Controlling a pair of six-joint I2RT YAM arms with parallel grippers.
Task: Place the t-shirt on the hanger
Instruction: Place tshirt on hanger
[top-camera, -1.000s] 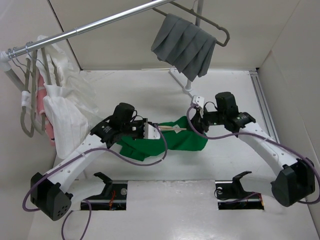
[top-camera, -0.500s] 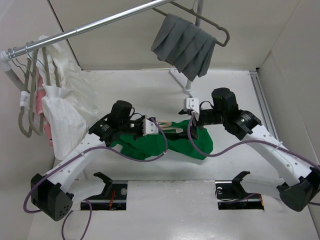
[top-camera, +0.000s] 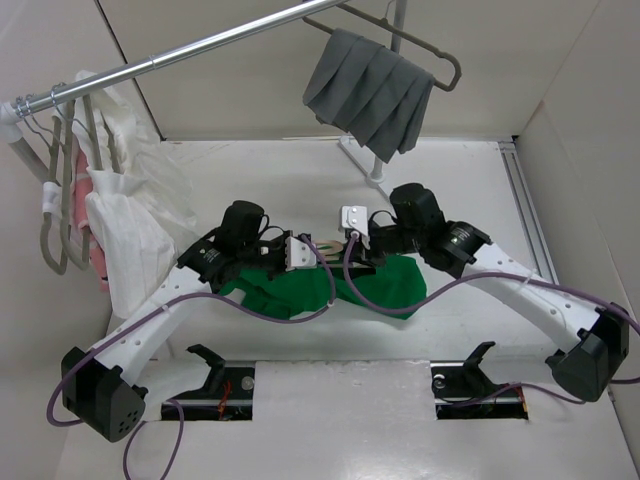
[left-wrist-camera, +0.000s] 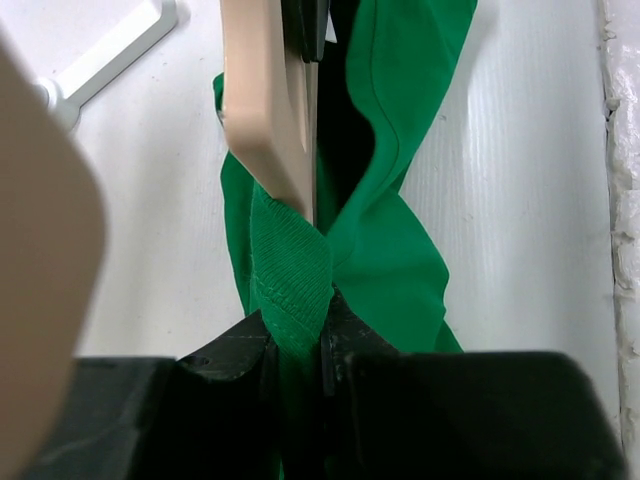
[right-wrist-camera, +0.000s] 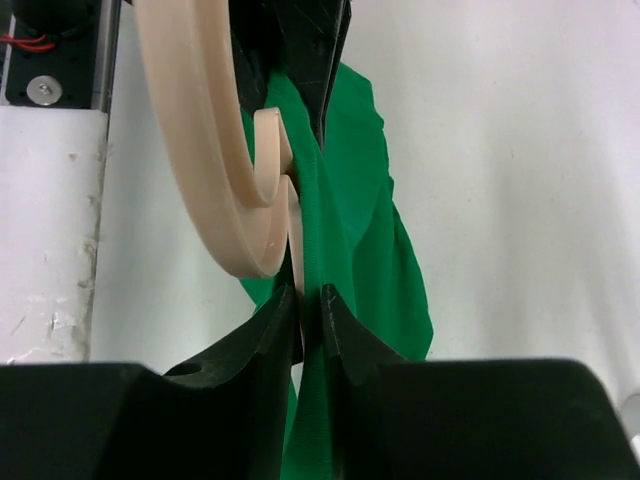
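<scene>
Top, t-shirt (top-camera: 388, 287): bright green, bunched in a heap on the table (top-camera: 270, 180), mid-front, btw the two arms.
Top, hanger (top-camera: 330, 244): beige; only a sliver shows btw the grippers, at the shirt's top edge; rest hidden.
Top, left gripper (top-camera: 312, 252): at the shirt's upper middle, pointing right; jaws not readable from up here.
Top, right gripper (top-camera: 350, 248): at the shirt's upper middle, pointing left, tips near the left one's.
Top, backgr.: grey pleated cloth (top-camera: 370, 90) on a grey hanger (top-camera: 440, 60) hangs from the rail (top-camera: 200, 45) at rear; white garments (top-camera: 130, 235) hang far left.
Left wrist, left gripper (left-wrist-camera: 298, 335): closed tight on a ribbed green band of the t-shirt (left-wrist-camera: 400, 230); cloth fills the gap.
Left wrist, hanger (left-wrist-camera: 265, 100): beige arm runs from top down to the pinched band, touching it; the band wraps its lower end.
Left wrist, table (left-wrist-camera: 520, 200): white; rest of shirt lies on it beyond the grip. Blurred beige shape at left edge, too close to tell.
Right wrist, right gripper (right-wrist-camera: 310, 300): nearly closed, narrow gap, green cloth pinched in it.
Right wrist, hanger (right-wrist-camera: 205, 150): curved beige part sweeps from top-left down to the jaw gap, touching the cloth; can't tell if its tip is clamped too.
Right wrist, t-shirt (right-wrist-camera: 370, 200): runs up from the jaws & spreads right over the white table (right-wrist-camera: 520, 150).
</scene>
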